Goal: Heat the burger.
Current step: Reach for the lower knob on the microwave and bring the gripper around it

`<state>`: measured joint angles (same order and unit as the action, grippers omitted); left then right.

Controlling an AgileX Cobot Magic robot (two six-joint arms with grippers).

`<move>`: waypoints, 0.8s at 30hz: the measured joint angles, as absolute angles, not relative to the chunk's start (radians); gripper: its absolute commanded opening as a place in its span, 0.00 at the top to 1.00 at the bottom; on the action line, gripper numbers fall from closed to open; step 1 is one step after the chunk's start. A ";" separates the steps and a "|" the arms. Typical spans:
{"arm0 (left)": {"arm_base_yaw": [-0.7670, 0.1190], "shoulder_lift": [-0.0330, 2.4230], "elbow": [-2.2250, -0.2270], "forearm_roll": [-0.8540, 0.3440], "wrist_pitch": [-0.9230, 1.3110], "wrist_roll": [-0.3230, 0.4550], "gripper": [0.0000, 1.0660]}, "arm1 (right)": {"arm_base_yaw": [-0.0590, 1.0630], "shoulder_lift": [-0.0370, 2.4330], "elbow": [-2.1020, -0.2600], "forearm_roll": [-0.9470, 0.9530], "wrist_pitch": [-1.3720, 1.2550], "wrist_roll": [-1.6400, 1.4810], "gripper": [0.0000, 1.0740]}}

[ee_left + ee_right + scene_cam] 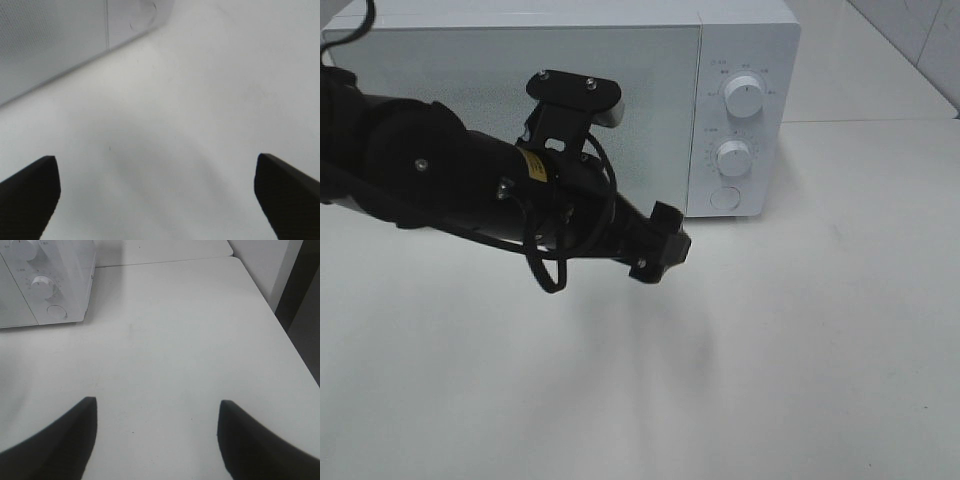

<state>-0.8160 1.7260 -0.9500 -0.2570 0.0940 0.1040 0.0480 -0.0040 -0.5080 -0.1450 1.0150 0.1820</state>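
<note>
The burger is out of view in every frame. A white microwave [450,70] stands at the back of the table with its door shut. My left arm [520,190] reaches across the front of that door, its tip near the control panel's lower corner. In the left wrist view my left gripper [157,200] is open wide over bare table, with the microwave's lower corner [50,35] just beyond it. My right gripper [155,435] is open too, empty, over the table to the right of the microwave [45,270].
The control panel carries two round knobs [745,97] [733,157] and a round button [724,197]. The white table [770,350] stretches in front. The table's right edge [280,325] shows in the right wrist view, with a dark gap beyond.
</note>
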 measured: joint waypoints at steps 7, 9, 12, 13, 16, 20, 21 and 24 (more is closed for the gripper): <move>-0.791 1.611 -0.950 -0.223 0.434 0.104 0.08 | 0.048 -0.004 -0.508 -0.145 1.015 0.182 0.38; -0.763 1.573 -0.950 -0.220 0.526 0.100 0.08 | 0.048 -0.004 -0.508 -0.145 1.015 0.182 0.38; -0.701 1.520 -0.950 -0.218 0.642 0.084 0.08 | 0.048 -0.004 -0.508 -0.145 1.015 0.182 0.38; -0.673 1.500 -0.950 -0.215 0.679 0.080 0.08 | 0.048 -0.004 -0.508 -0.145 1.015 0.182 0.38; -0.587 1.446 -0.949 -0.213 0.765 0.077 0.08 | 0.048 -0.004 -0.508 -0.145 1.015 0.182 0.38; -0.450 1.360 -0.949 -0.207 0.848 0.076 0.08 | 0.048 -0.004 -0.508 -0.145 1.015 0.182 0.38; -0.369 1.326 -0.949 -0.206 0.884 0.077 0.08 | 0.048 -0.004 -0.508 -0.145 1.015 0.182 0.38; -0.262 1.282 -0.949 -0.195 0.940 0.098 0.08 | 0.048 -0.004 -0.508 -0.145 1.015 0.182 0.38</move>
<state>-0.2620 1.2820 -0.9490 -0.1950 0.9400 0.0980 0.0480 -0.0040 -0.5080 -0.1450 1.0150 0.1820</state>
